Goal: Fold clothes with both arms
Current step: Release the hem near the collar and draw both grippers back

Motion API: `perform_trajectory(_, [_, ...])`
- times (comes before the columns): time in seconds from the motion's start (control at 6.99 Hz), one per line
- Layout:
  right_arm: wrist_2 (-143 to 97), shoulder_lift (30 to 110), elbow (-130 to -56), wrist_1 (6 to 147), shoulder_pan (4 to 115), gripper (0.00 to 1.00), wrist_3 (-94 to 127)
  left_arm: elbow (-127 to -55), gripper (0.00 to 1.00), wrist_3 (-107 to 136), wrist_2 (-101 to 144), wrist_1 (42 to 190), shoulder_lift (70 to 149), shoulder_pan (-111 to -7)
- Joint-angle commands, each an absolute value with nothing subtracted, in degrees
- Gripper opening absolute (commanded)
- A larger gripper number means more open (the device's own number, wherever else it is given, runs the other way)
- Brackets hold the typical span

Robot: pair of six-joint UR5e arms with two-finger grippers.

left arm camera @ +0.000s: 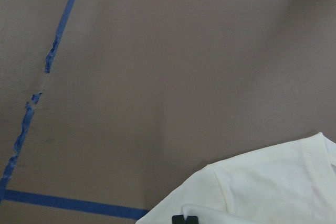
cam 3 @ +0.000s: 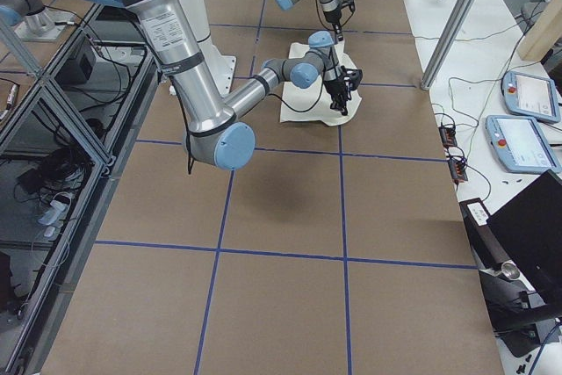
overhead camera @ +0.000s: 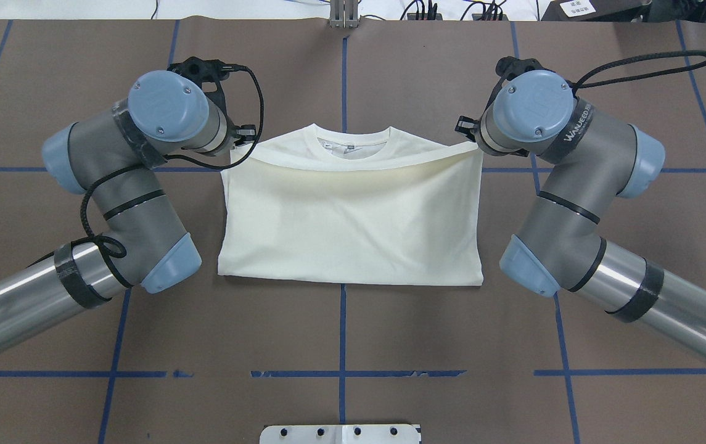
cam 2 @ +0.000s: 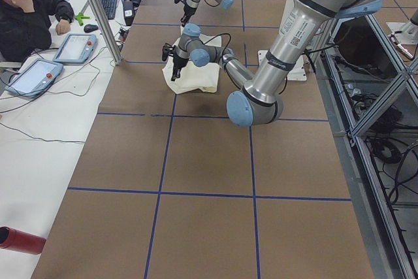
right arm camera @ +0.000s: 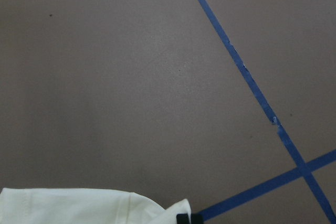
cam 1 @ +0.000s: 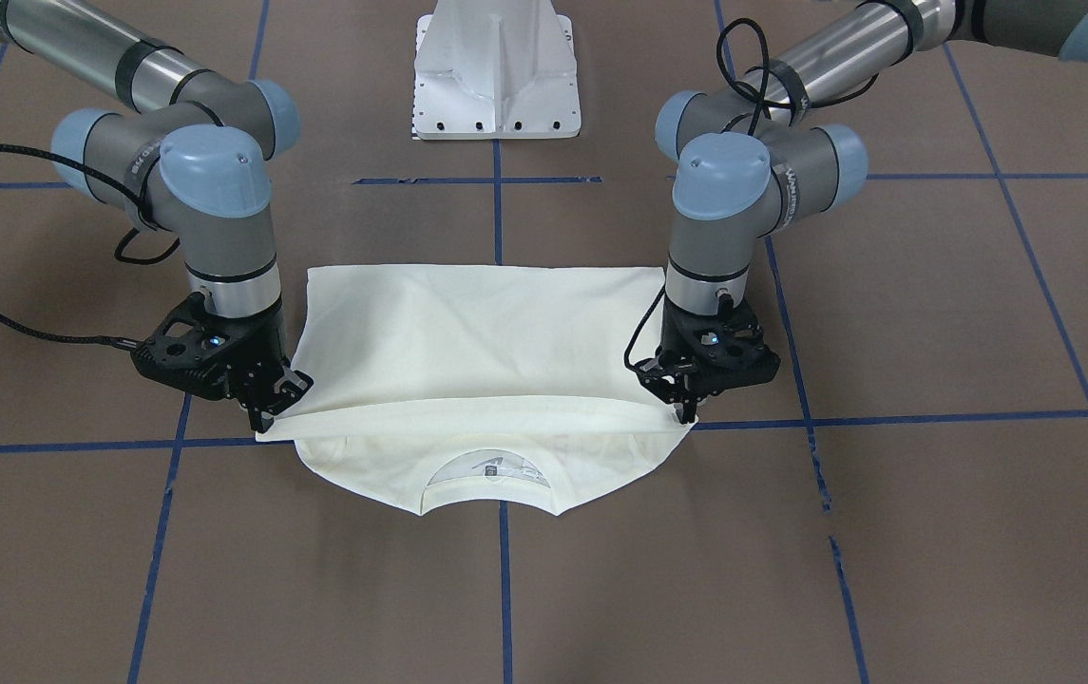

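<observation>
Neckline point(cam 1: 486, 486) of the cream T-shirt point(cam 1: 467, 332) lies flat on the worktop point(cam 1: 220, 570), just beyond the fingers. Left fingers point(cam 1: 686, 408) and right fingers point(cam 1: 265, 410) each pinch one end of the folded-over hem point(cam 1: 477, 404) spanning between them.

The cream T-shirt point(cam 1: 467, 332) lies folded in half, plain side up — its top edge just short of the collar, corners pinched by the left gripper point(cam 1: 686, 410) and right gripper point(cam 1: 268, 410).
</observation>
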State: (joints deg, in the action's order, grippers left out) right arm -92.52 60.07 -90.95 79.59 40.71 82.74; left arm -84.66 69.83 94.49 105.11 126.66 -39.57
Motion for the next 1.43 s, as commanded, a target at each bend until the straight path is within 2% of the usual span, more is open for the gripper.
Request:
perform_trajectory(0.0, [-92.37,58.02,-87.02,78.05,40.17,0.00,82.71,-81.48,0.00,69.70,94.48,107.31,126.91,-39.55])
perform_trajectory(0.14, [-92.20,57.40,-86.14,78.05,39.91,0.75,82.71,-81.74,0.07,68.31,94.57,107.40,126.91,-39.55])
perform_trajectory(0.29, [-92.20,56.61,-86.74,77.96,39.73,1.00,82.79,-82.09,0.99,62.55,94.57,108.88,126.39,-39.72])
perform_trajectory(0.43, [-92.72,56.51,-88.05,78.05,40.07,1.00,80.79,-85.05,1.00,60.32,95.01,110.46,125.17,-39.81])
perform_trajectory(0.86, [-96.24,58.10,-91.14,77.78,41.84,1.00,72.95,-99.63,1.00,65.70,95.88,115.45,112.55,-33.96])
perform_trajectory(1.14, [-96.15,58.10,-91.14,77.70,41.92,1.00,72.95,-102.30,1.00,71.69,95.19,122.93,106.19,-28.93])
perform_trajectory(1.29, [-96.15,58.10,-91.14,77.70,42.01,1.00,72.95,-102.48,0.91,74.42,93.36,122.96,106.09,-27.44])
